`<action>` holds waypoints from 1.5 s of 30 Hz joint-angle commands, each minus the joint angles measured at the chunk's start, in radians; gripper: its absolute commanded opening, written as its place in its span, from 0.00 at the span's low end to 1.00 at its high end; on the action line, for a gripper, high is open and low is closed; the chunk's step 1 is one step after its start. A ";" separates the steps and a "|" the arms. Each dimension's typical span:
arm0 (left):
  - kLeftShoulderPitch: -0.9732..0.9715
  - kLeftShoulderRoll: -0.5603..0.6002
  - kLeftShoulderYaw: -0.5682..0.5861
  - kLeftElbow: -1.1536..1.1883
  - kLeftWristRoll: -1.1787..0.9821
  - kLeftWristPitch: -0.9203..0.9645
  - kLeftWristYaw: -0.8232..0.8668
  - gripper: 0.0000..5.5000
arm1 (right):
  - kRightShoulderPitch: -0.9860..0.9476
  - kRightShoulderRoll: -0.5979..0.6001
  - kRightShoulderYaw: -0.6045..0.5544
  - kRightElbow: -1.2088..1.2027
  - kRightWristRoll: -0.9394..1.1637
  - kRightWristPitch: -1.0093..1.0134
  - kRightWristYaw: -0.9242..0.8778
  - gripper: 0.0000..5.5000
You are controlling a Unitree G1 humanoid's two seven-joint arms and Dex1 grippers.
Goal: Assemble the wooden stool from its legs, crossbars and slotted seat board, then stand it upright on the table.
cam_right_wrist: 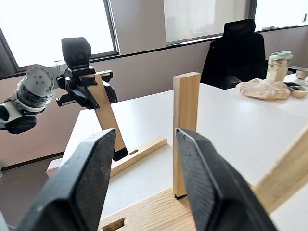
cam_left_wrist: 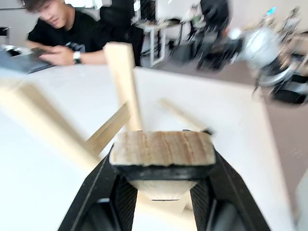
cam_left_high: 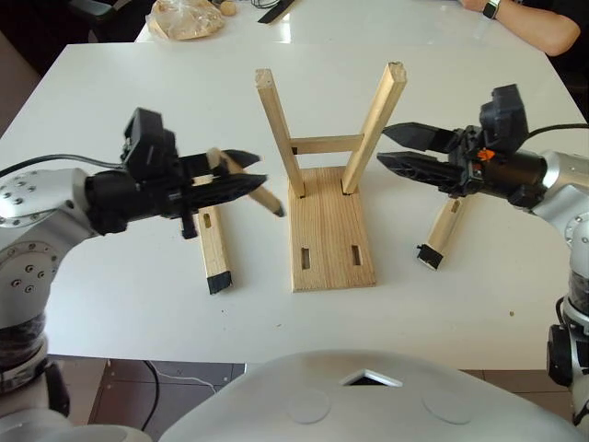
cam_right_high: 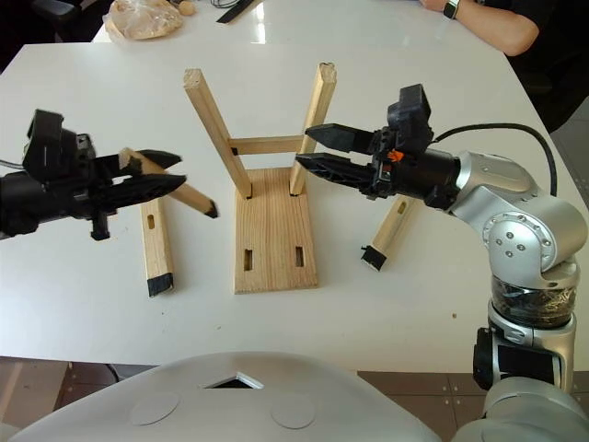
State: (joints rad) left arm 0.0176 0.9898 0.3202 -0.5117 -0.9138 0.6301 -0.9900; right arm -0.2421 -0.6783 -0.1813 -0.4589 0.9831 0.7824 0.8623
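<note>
While a crossbar is clamped in the left fingers, its long axis is tilted down toward the seat board. The board is laid flat on the table, just to the crossbar's right, with its two near slots unfilled. The right fingers are held apart beside a standing leg. The held crossbar's gripped end can be made out.

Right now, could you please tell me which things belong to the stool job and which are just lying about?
Job: seat board; crossbar; left upright leg; right upright leg; held crossbar in left claw; left loose leg; right loose leg.
Lying about: bag; round thing beside it.
</note>
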 commanded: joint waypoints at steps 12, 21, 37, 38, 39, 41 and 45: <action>0.016 0.000 -0.156 0.484 0.483 -0.465 -0.198 0.24 | 0.075 0.002 0.071 0.008 -0.178 -0.127 0.002 0.42; 0.042 -0.021 -0.178 0.478 0.502 -0.499 -0.225 0.24 | 0.075 0.002 0.091 0.028 -0.221 -0.152 0.019 0.42; 0.203 -0.073 -0.216 0.433 0.475 -0.432 -0.218 0.24 | 0.093 -0.014 0.128 0.041 -0.292 -0.188 0.050 0.42; 0.219 -0.081 -0.215 0.434 0.474 -0.436 -0.210 0.24 | 0.097 -0.018 0.131 0.042 -0.298 -0.192 0.057 0.42; 0.236 -0.091 -0.215 0.439 0.475 -0.440 -0.201 0.24 | 0.100 -0.021 0.133 0.045 -0.304 -0.195 0.064 0.42; 0.274 -0.115 -0.205 0.440 0.450 -0.429 -0.185 0.24 | 0.100 -0.026 0.137 0.053 -0.315 -0.200 0.072 0.42; 0.345 -0.153 -0.190 0.436 0.399 -0.412 -0.160 0.24 | 0.104 -0.035 0.136 0.052 -0.319 -0.200 0.085 0.42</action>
State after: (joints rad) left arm 0.2301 0.8803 0.2037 -0.1223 -0.5674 0.1374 -1.1493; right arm -0.1374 -0.6958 -0.0435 -0.4078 0.6746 0.5872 0.9373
